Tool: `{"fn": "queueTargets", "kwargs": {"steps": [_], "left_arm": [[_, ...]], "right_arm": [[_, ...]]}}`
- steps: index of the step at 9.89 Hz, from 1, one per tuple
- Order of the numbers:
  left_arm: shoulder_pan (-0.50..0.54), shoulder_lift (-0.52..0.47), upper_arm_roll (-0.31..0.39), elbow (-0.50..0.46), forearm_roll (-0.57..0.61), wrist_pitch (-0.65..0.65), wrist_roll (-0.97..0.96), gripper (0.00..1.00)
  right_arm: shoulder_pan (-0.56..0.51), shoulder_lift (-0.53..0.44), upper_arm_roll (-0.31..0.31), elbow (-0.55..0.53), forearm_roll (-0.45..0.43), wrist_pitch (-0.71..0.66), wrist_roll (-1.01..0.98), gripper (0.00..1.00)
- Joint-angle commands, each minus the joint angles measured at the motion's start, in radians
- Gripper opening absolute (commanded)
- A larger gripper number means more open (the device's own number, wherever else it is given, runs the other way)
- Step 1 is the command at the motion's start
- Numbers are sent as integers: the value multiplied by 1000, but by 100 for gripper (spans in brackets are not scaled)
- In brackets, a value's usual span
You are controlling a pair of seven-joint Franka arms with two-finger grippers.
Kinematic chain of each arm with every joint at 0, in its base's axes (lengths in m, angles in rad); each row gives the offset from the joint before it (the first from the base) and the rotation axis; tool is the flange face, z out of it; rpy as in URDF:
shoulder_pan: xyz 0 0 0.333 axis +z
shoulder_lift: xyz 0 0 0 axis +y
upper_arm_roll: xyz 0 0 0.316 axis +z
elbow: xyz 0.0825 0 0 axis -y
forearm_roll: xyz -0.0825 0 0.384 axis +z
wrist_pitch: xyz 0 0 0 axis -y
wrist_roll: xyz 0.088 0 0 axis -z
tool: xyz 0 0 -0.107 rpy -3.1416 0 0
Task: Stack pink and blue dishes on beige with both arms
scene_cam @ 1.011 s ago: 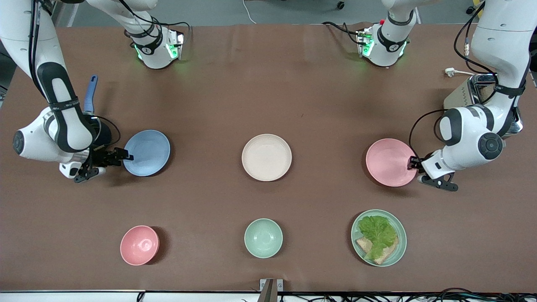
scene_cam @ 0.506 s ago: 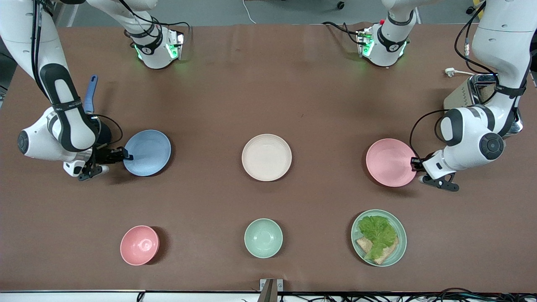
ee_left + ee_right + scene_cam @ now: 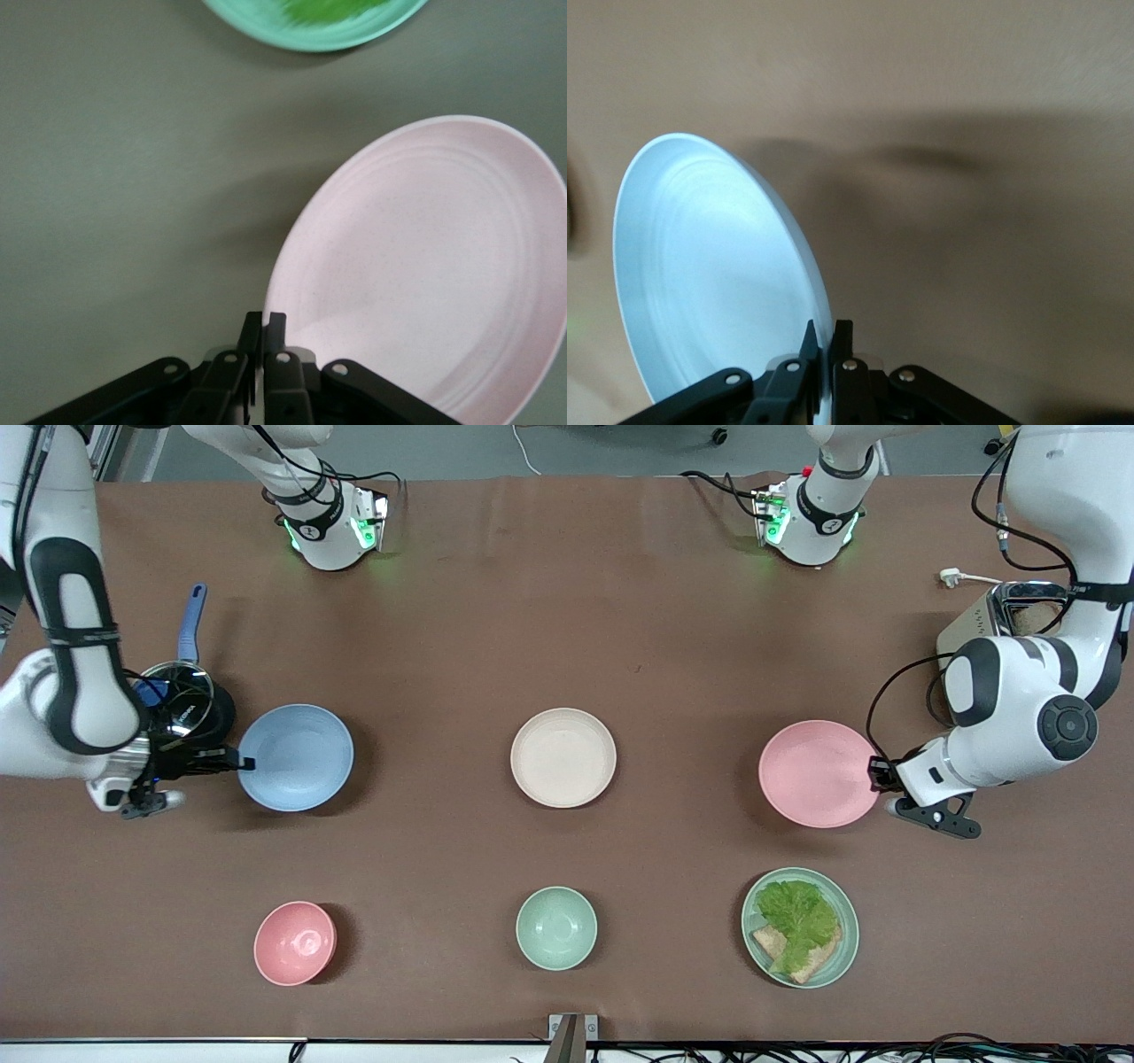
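The beige plate (image 3: 563, 757) lies flat at the table's middle. My right gripper (image 3: 241, 763) is shut on the rim of the light blue plate (image 3: 296, 757), which hangs above the table toward the right arm's end; the wrist view shows that blue plate (image 3: 713, 274) tilted in my right gripper (image 3: 826, 334). My left gripper (image 3: 877, 774) is shut on the rim of the pale pink plate (image 3: 819, 773), held up toward the left arm's end. In the left wrist view the pink plate (image 3: 425, 274) stands tilted in my left gripper (image 3: 263, 326).
Nearest the front camera stand a small pink bowl (image 3: 295, 943), a mint-green bowl (image 3: 556, 927) and a mint-green plate with lettuce and bread (image 3: 800, 927). A blue-handled pan with a lid (image 3: 182, 691) sits beside the right gripper. A toaster (image 3: 1010, 624) stands by the left arm.
Both plates have come up off the table in the grippers. The blue plate has drifted toward the right arm's end, and the pink plate shifted slightly toward the table's middle.
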Motion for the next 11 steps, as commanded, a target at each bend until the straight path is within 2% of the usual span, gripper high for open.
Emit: {"fn": "queueTargets", "kwargs": {"steps": [1,2,4,5,7,9,11], "left_arm": [[-18,40,-157,51,1,-42,-289,0],[-56,63,-205,62,13,-32,-414,0],[-214,115,-204,94,25,5,-588,0],[-253,156,-204,112,56,28,-637,0],[-340,219,-202,117,117,101,-753,0],[-362,267,-202,117,221,158,-836,0],[-394,310,-202,123,262,207,-887,1]], "right_arm": [[25,-7,-20,177,-53,-172,181,1],[37,-19,-18,194,-53,-195,232,1],[92,-50,-9,192,-53,-195,354,1],[127,-60,4,187,-51,-183,434,1],[129,-68,121,179,-51,-125,596,1],[131,-71,207,146,-51,-54,689,1],[135,-83,274,66,-53,57,732,1]]}}
